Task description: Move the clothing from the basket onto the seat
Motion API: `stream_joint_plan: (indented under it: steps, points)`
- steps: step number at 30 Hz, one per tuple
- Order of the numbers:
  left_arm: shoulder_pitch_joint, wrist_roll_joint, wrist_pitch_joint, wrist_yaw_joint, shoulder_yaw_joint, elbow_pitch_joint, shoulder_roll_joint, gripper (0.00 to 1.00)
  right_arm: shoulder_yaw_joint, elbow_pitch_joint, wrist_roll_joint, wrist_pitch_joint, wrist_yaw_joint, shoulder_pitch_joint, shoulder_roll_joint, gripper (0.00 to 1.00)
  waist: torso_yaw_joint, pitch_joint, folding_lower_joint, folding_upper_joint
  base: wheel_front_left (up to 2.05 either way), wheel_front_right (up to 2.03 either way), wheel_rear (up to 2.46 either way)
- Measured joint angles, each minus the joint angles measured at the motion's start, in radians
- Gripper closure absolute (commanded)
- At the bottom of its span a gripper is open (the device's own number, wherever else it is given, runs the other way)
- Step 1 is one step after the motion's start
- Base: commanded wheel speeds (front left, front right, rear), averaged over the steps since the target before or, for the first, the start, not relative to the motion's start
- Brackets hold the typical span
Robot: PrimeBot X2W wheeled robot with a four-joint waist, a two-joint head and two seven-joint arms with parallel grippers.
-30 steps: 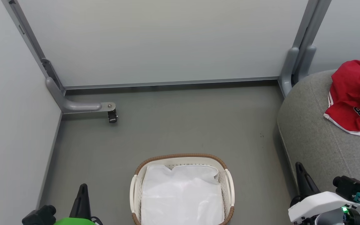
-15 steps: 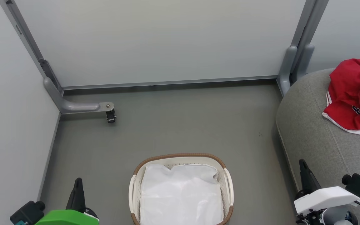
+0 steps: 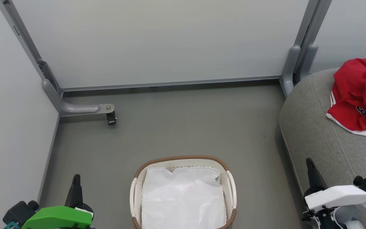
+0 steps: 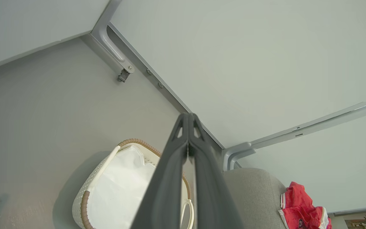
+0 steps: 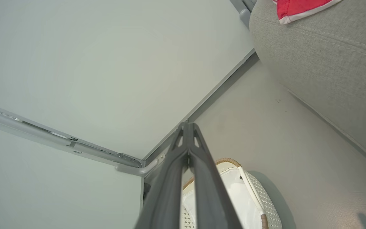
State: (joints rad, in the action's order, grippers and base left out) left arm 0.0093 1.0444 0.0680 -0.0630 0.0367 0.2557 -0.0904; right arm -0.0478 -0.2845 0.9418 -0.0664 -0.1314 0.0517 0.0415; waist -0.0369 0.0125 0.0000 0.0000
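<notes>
Clothing (image 3: pixel 357 95) lies unmoved on the seat (image 3: pixel 316 136); the basket (image 3: pixel 183 158) holds just its liner (image 3: pixel 183 197). The left gripper (image 3: pixel 76 177) and right gripper (image 3: pixel 308 161) have drifted outward, both pinched closed, empty.

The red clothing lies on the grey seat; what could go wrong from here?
The clothing lies bunched on the rounded seat and might slide off. In the basket, the white liner could hide a leftover piece or get grabbed by mistake. The shut right gripper hangs close to the seat and may bump it.
</notes>
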Motion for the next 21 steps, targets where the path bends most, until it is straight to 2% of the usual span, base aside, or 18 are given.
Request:
stream_joint_plan:
  steps: [21]
  points:
    - [-0.036,0.187,-0.06,-0.024,-0.049,-0.002,0.013,1.0,-0.022,0.014,0.222,0.059,0.0,0.018,0.002,1.0,0.01,-0.004,0.0,0.0,0.0,0.0,0.0]
